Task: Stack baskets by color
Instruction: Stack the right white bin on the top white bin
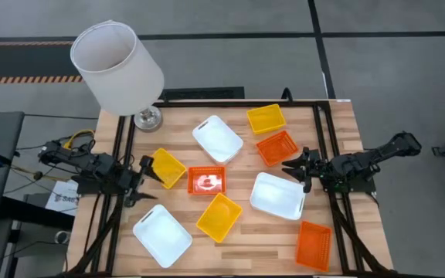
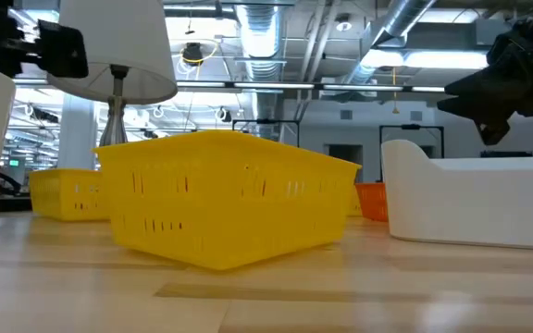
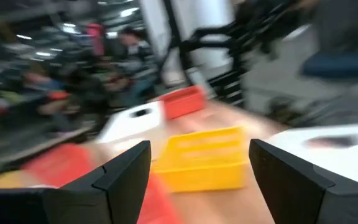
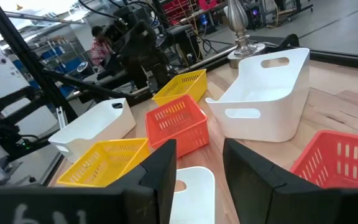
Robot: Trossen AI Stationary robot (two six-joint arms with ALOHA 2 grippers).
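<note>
Hovering with jaws parted and nothing between them: right gripper (image 1: 298, 171), hanging just above the near rim of a white basket (image 1: 277, 195), beside an orange basket (image 1: 276, 147). Reaching in level from the bench's (image 1: 331, 123) right edge, wrist straight. Moving at the opposite edge: left gripper (image 1: 147, 179), jaws also spread and empty, pointing at a yellow basket (image 1: 167, 167). Lying scattered singly across the bench: all nine baskets, three of each colour, none nested in another. Judging from that, stacking not yet begun, every pile remaining. Standing at the far left corner: a white lamp (image 1: 118, 66).
</note>
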